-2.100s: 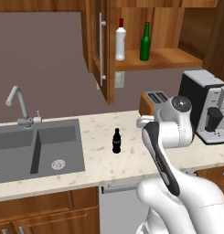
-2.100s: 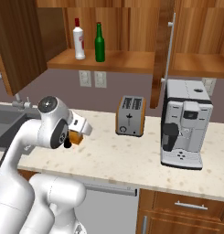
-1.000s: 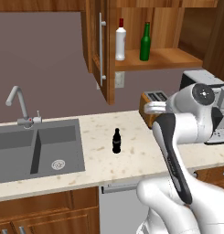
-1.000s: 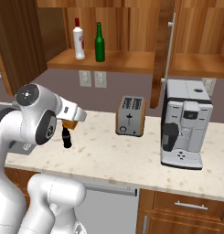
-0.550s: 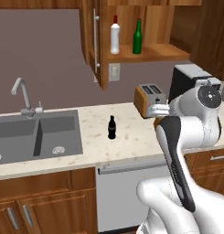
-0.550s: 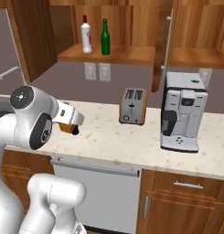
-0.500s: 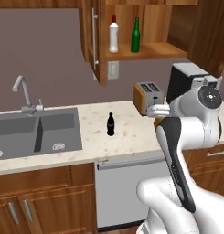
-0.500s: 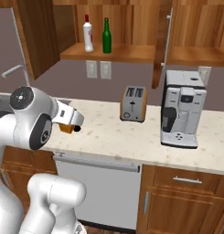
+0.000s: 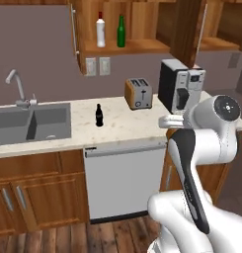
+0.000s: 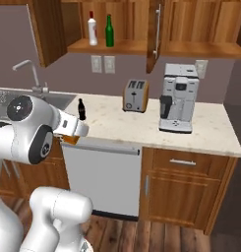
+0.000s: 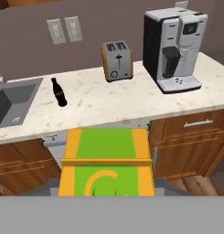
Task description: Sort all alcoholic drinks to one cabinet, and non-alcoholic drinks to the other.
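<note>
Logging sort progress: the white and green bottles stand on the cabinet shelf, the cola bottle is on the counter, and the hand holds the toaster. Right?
Not quite: the hand holds the juice carton, as the hand view shows. The toaster sits on the counter. The rest holds: the white bottle and green bottle stand on the cabinet shelf, and the cola bottle is on the counter.

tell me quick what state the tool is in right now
Tool: shut on the juice carton, carried in front of the counter.
</note>
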